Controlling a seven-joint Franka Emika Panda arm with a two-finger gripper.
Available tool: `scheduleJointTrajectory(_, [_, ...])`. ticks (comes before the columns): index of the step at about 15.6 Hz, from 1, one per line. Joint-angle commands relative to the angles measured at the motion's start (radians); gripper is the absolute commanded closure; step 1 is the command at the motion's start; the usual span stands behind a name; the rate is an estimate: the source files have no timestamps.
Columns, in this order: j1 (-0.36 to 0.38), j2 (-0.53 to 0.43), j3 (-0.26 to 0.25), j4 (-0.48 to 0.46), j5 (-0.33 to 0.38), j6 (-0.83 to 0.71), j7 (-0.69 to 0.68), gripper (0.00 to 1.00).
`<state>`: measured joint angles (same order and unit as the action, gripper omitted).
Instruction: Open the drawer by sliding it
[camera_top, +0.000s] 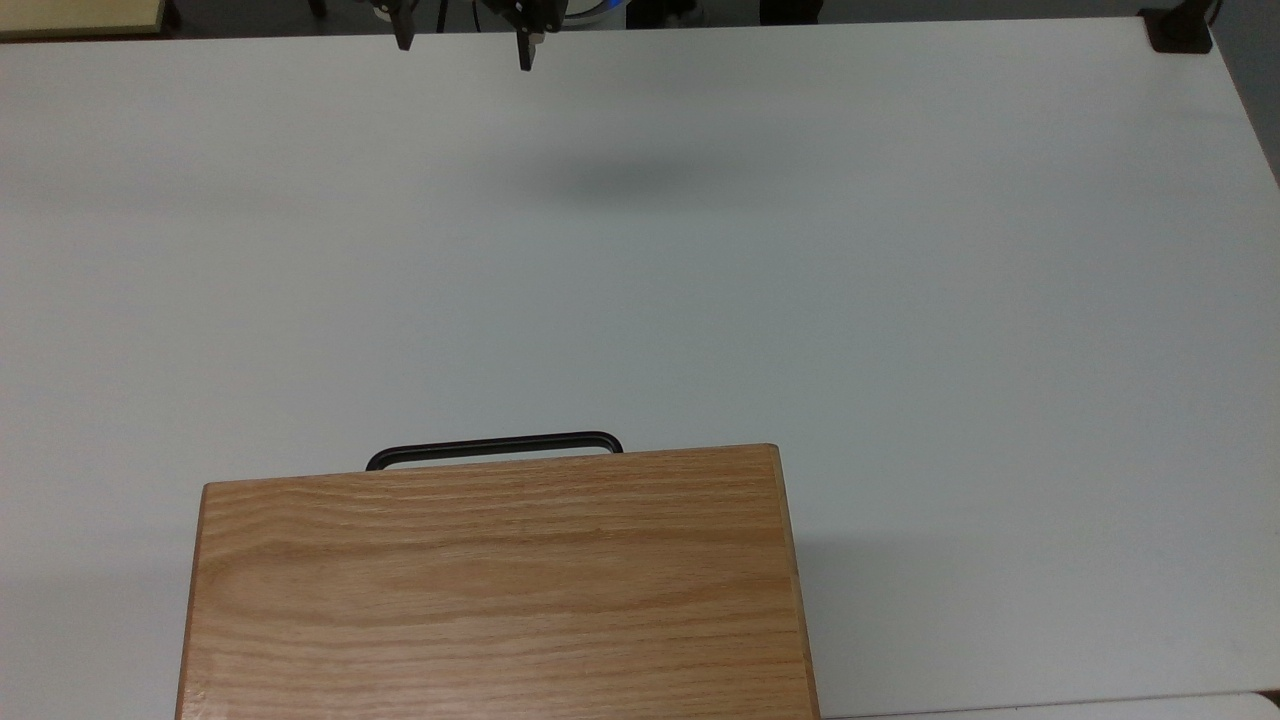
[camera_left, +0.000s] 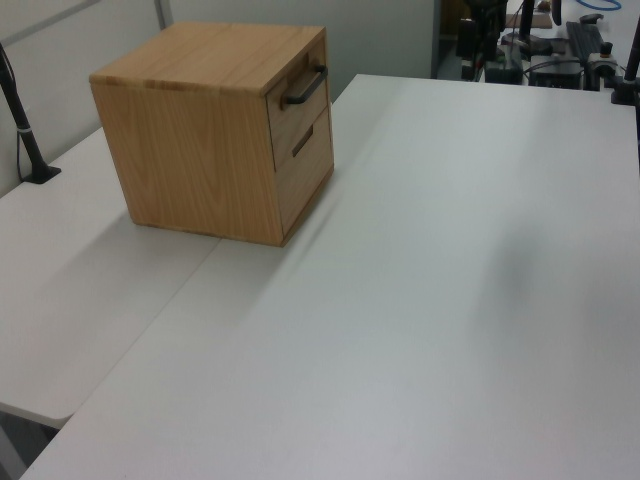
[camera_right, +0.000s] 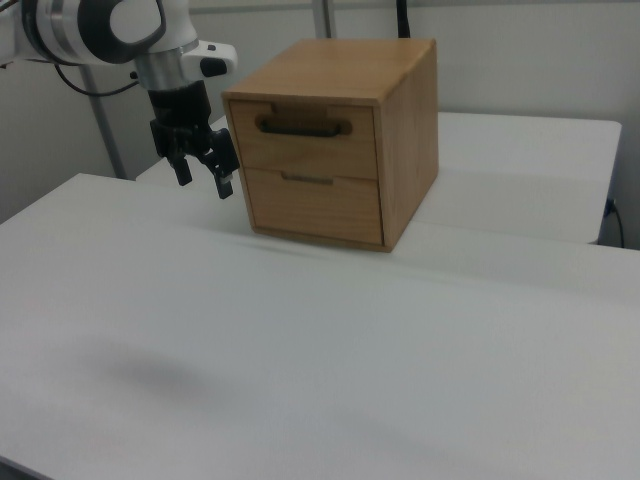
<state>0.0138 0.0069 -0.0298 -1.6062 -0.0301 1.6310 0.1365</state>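
White table (camera_top: 900, 300) carries the shut drawer (camera_right: 300, 140); I judge it stiff, grip bar handle (camera_top: 495, 447) midway; gripper (camera_top: 465, 45) spread, well apart.

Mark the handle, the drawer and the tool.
handle (camera_right: 303, 127), right view, middle of the black bar.
drawer (camera_right: 303, 152), right view, front panel below the bar.
tool (camera_right: 204, 181), right view, between its open fingertips.

A white worktop (camera_top: 900, 300) carries an oak cabinet (camera_left: 195, 150), its grained top panel (camera_top: 500, 590) bare. A lower drawer front (camera_right: 315, 205) sits shut. A second white table (camera_right: 530, 170) adjoins behind.
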Motion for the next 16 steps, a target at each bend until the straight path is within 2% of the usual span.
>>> scheduleJointTrajectory(1, [-0.002, -0.004, 0.002, 0.011, 0.004, -0.027, -0.039, 0.00])
scheduleJointTrajectory(12, [0.002, -0.001, 0.004, 0.006, 0.007, -0.026, -0.028, 0.00])
scheduleJointTrajectory(14, [0.002, 0.002, 0.004, 0.006, 0.035, -0.020, -0.009, 0.00])
scheduleJointTrajectory(16, [0.002, 0.011, 0.004, 0.006, 0.077, -0.008, 0.081, 0.01])
